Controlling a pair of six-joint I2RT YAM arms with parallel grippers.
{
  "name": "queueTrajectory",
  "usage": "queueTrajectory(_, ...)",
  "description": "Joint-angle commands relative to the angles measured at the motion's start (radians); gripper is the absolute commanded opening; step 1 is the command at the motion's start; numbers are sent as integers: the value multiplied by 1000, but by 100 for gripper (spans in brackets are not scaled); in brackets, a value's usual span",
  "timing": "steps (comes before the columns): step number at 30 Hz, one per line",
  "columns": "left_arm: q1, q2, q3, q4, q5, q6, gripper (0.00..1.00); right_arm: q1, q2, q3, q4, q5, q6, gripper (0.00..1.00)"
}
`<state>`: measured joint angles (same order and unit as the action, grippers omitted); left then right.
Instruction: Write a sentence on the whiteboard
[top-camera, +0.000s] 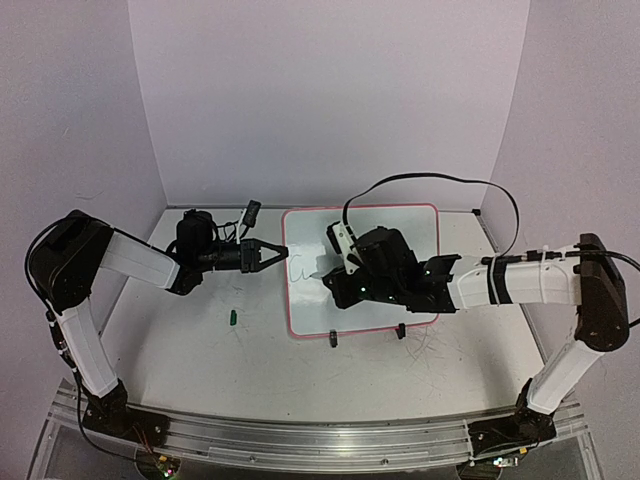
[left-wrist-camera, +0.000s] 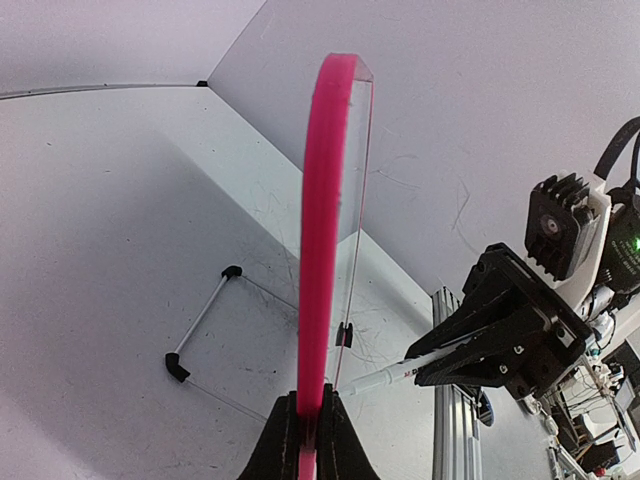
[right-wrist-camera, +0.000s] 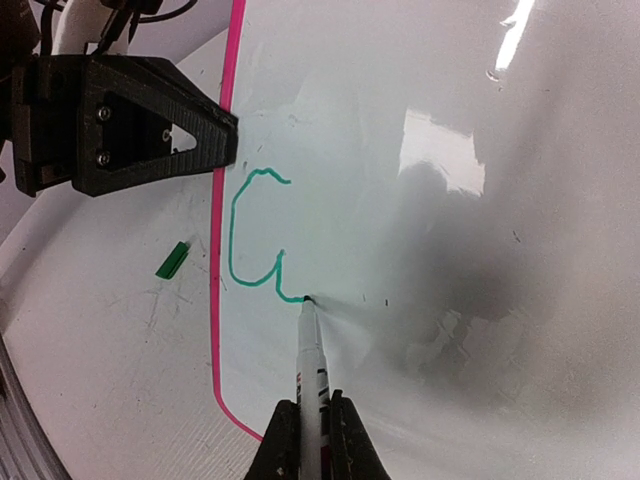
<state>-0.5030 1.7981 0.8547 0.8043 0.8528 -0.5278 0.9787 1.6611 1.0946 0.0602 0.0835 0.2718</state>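
Okay, top view: whiteboard (top-camera: 400, 225) lies tilted on the desk (top-camera: 200, 360), between the two arms. Left pincer (top-camera: 275, 252) is clamped tight on the whiteboard's left frame edge. Right pincer (top-camera: 335, 275) sits over the whiteboard's left half, closed on a marker (top-camera: 322, 270). The sentence (top-camera: 297, 265) is only a faint green squiggle near the whiteboard's left edge, unreadable here. A green cap (top-camera: 231, 318) lies on the desk left of the whiteboard.

Left wrist view: pink frame seen edge-on, pinched between the fingers; writing face hidden. A wire stand (left-wrist-camera: 200, 320) shows behind the whiteboard.

Right wrist view: a "C" plus the start of a second letter, tip touching the whiteboard at the end of that stroke.

Judgement: barely begun; nearly all of the sentence is left, with blank surface to the right of the strokes.

Hard to tell: what the second letter is. The whiteboard's right and lower edges are cut off in this view, and glare washes out its upper part.
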Motion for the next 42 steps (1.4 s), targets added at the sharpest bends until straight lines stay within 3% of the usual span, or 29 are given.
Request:
queueTrajectory(1,-17,-39,-1,18,38,-6,0,-18,-5,32,28,83,9,0)
queueTrajectory(42,-19,-37,5,19,39,-6,0,-31,55,78,38,10,-4,0)
